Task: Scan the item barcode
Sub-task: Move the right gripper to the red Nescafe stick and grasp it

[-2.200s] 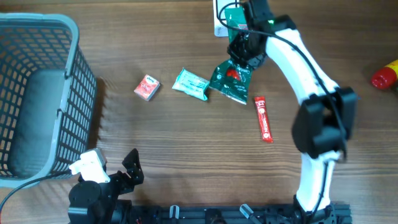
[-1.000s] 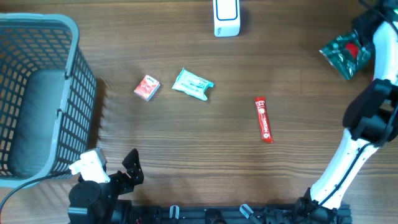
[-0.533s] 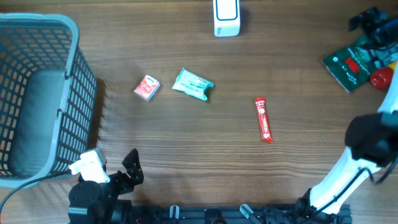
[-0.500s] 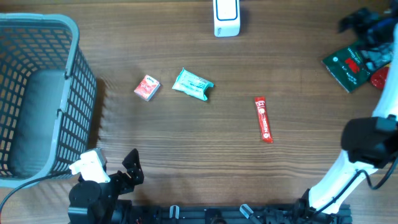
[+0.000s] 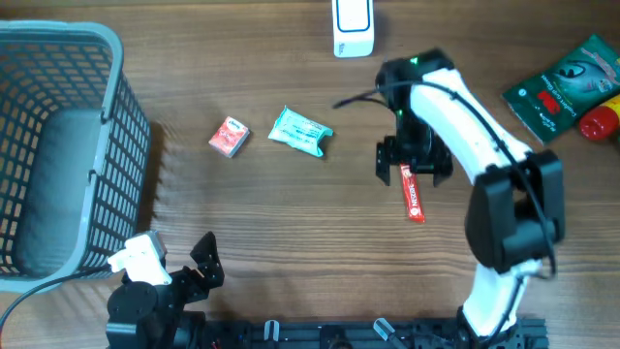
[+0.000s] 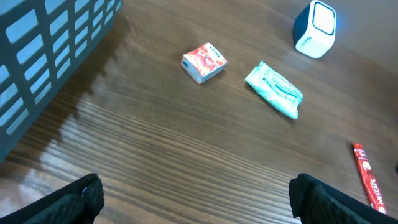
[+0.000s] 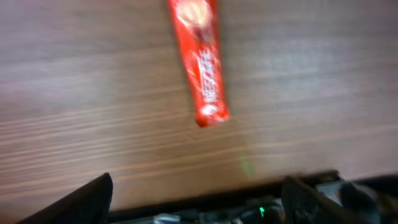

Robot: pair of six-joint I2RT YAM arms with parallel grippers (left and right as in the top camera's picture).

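Note:
My right gripper (image 5: 412, 161) hangs open just above the upper end of a red stick sachet (image 5: 416, 200) lying mid-table. In the right wrist view the sachet (image 7: 200, 62) lies flat ahead of the empty right gripper (image 7: 199, 202), not between the fingers. The white and blue barcode scanner (image 5: 351, 27) stands at the far edge. A teal packet (image 5: 300, 131) and a small red box (image 5: 229, 137) lie left of centre. My left gripper (image 5: 203, 264) rests open near the front edge, and the left wrist view shows that gripper (image 6: 199, 196) empty.
A grey plastic basket (image 5: 58, 145) fills the left side. At the right edge lie a green packet (image 5: 567, 85) and a red bottle (image 5: 601, 121). The left wrist view takes in the red box (image 6: 203, 61), teal packet (image 6: 274, 89) and scanner (image 6: 315, 29).
My right gripper let go of the green packet at the right edge, then swung left and came down over the red stick sachet. The left arm has not moved.

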